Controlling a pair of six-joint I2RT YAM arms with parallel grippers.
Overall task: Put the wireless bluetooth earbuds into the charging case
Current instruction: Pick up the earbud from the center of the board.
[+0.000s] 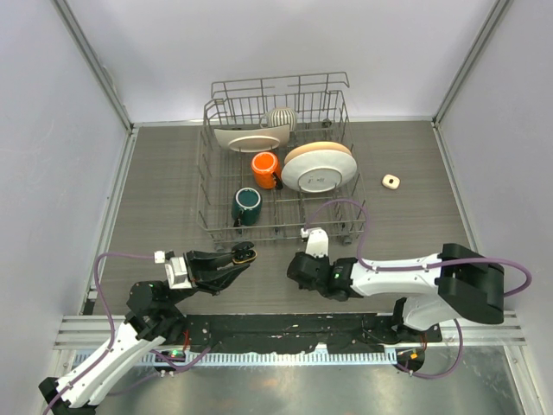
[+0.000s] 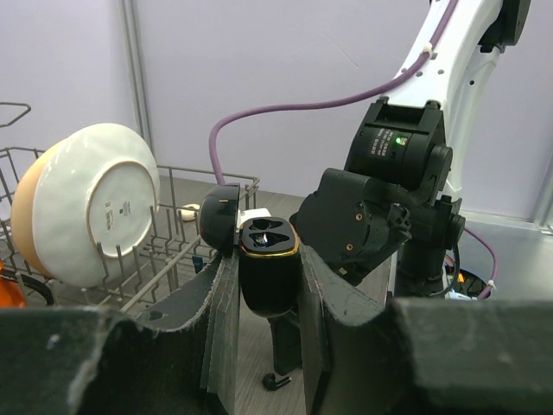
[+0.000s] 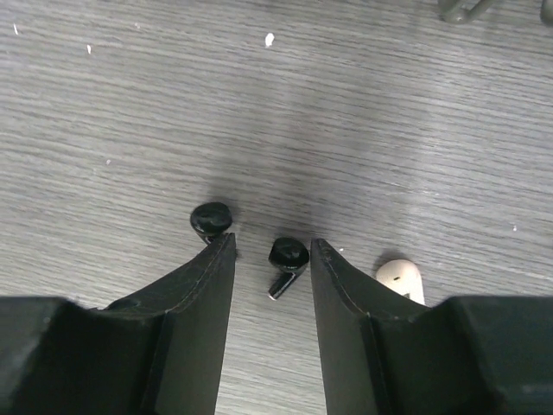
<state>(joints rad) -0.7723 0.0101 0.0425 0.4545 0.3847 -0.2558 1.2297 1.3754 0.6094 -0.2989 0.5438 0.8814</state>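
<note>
Dish rack [image 1: 207,173] stands behind, uninvolved; left pincer [image 2: 268,290] clenched on the open charging case [image 2: 269,259] (wells look empty); right pincer [image 3: 273,244] released, low over the surface [image 3: 346,104], jaws astride one black earbud [image 3: 288,254]; second black earbud [image 3: 212,219] and cream object [image 3: 399,277] lie just outside. Step judged: pick-up; next calls for a square closure.

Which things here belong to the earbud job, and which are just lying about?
Job: glossy black open charging case in left claw; two tiny black earbuds.
Lying about: wire dish rack, two cream plates, orange mug, dark green mug, one cream-white object.
</note>
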